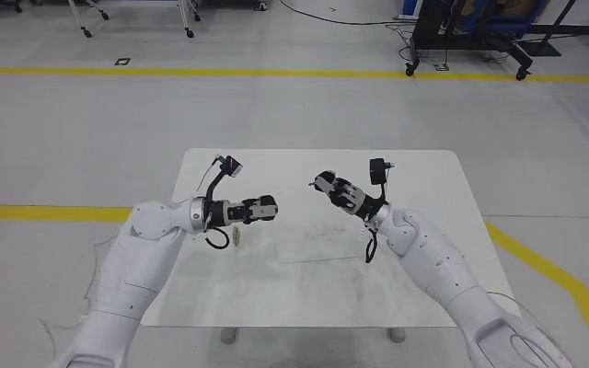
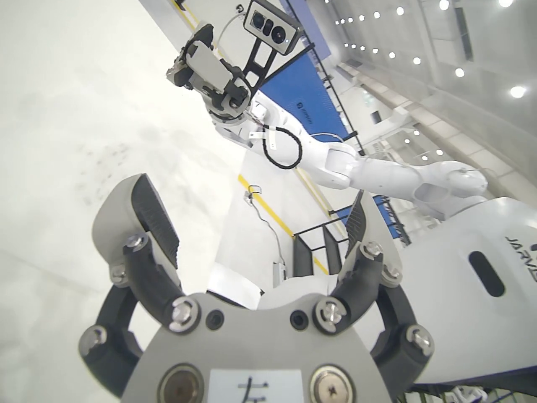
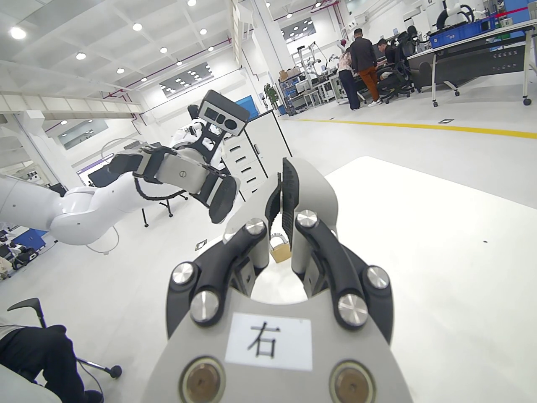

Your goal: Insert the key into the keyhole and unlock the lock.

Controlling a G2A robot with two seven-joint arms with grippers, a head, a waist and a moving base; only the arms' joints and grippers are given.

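Note:
A small brass padlock (image 1: pixel 238 236) with a silver shackle lies on the white table (image 1: pixel 414 276), just below my left forearm. It also shows past the base of my right fingers as the padlock (image 3: pixel 280 251). My left gripper (image 1: pixel 273 207) hovers above the table's middle left, and this left gripper (image 2: pixel 256 215) is open and empty. Facing it a short way off, my right gripper (image 1: pixel 317 182) is raised. The right gripper (image 3: pixel 280 194) is pressed shut, and a small metal piece, apparently the key (image 2: pixel 171 71), sticks out at its tip.
The bare tabletop stretches out to the right and the front. A yellow floor line (image 1: pixel 276 71) runs behind the table. Wheeled racks (image 1: pixel 469 41) stand far off at the back.

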